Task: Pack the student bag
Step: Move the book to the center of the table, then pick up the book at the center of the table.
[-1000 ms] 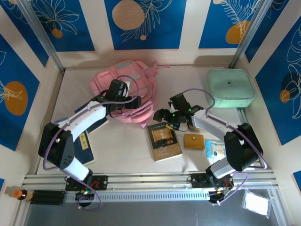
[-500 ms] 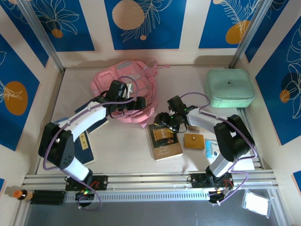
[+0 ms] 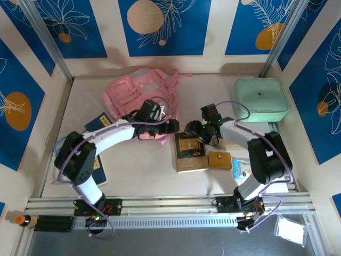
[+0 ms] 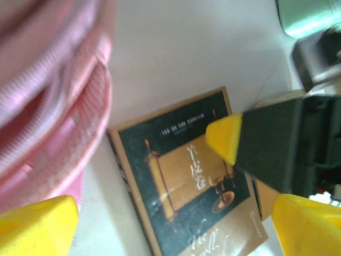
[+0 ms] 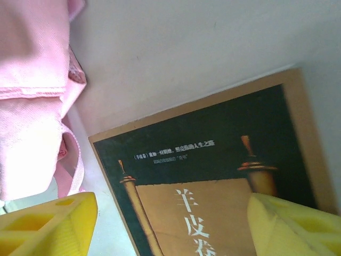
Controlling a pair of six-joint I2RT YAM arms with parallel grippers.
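Bag (image 3: pixel 139 98) lies slumped flat behind and left of the book (image 3: pixel 190 152), its near hem just beside the book's far left corner. Left gripper (image 3: pixel 173 127) hangs over that corner, fingers (image 4: pixel 37 226) spread wide and empty. Right gripper (image 3: pixel 193 128) sits over the book's far edge, fingers (image 5: pixel 50 221) spread to either side, pinching nothing.

I judge the bag light, soft and floppy. The cloth will bunch and sag, and the mouth won't hold open unaided. Best hold, I reckon, is the strap (image 4: pixel 64 122) by the book or a pinched fold at the zipper rim.
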